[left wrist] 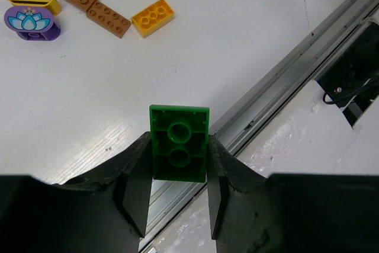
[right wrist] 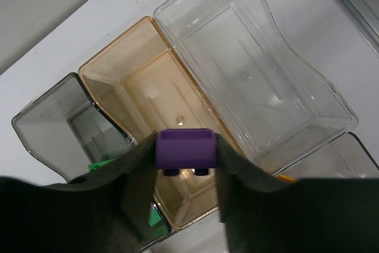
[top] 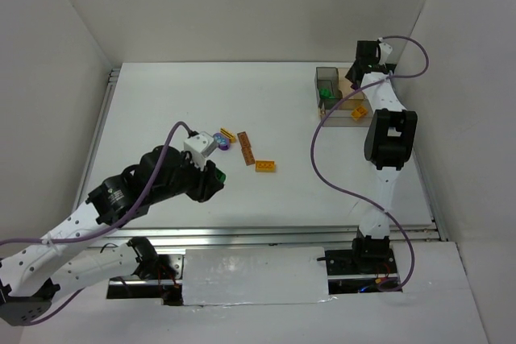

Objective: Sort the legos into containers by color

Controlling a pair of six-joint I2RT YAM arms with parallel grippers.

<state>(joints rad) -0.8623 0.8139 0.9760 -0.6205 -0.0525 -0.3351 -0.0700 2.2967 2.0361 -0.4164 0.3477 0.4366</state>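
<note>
1. Left jaws were clamped on a flat green studded plastic brick (left wrist: 179,149), held above the white tabletop (left wrist: 249,39).
2. Right jaws gripped a small purple plastic brick (right wrist: 185,149) over the amber-tinted clear plastic bin (right wrist: 148,87).
3. Two brown plastic bricks (left wrist: 108,19) and a yellow one (left wrist: 153,17) lay loose.

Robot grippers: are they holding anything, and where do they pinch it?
Left gripper pinches a green brick by its long sides. Right gripper pinches a purple brick by two opposite sides.

right pincer (right wrist: 185,157) | grips purple lego (right wrist: 185,147) | above amber bin (right wrist: 145,78)
</note>
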